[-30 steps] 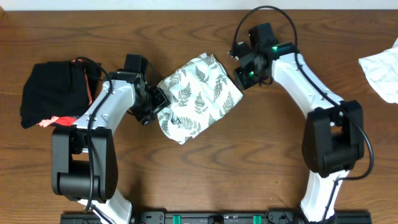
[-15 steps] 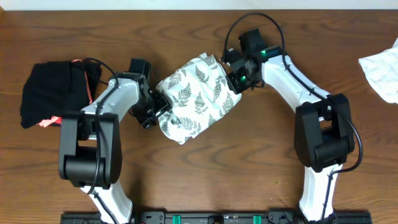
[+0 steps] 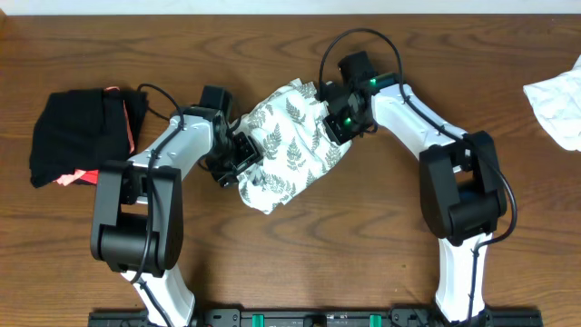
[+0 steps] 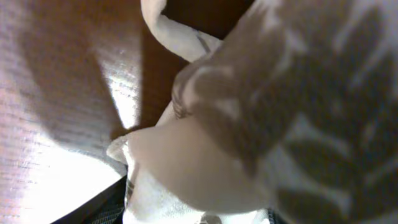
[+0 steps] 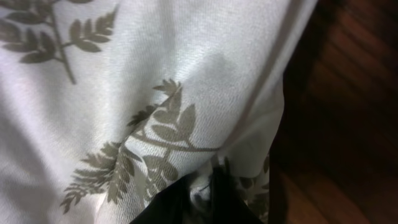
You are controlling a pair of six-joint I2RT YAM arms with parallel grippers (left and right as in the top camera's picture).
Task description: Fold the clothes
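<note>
Lying on counter (image 3: 363, 245): fern-print dress (image 3: 290, 145), bunched between both tools.
Left tool (image 3: 238, 156): buried in its left edge; spread or pinching, can't tell.
Right tool (image 3: 334, 123): upper-right edge, pinching a fold of fabric.

dress (image 3: 290, 145): white, grey-green fern print | bundle (image 3: 73, 136): black, coral trim | table (image 3: 318, 254): brown

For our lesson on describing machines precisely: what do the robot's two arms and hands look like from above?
The left arm and right arm have smooth white shells, chunky black joints and black bases. The left hand and right hand are black. A thin black cable loops out near the right wrist, another near the left. A green light glows on the right wrist.
</note>
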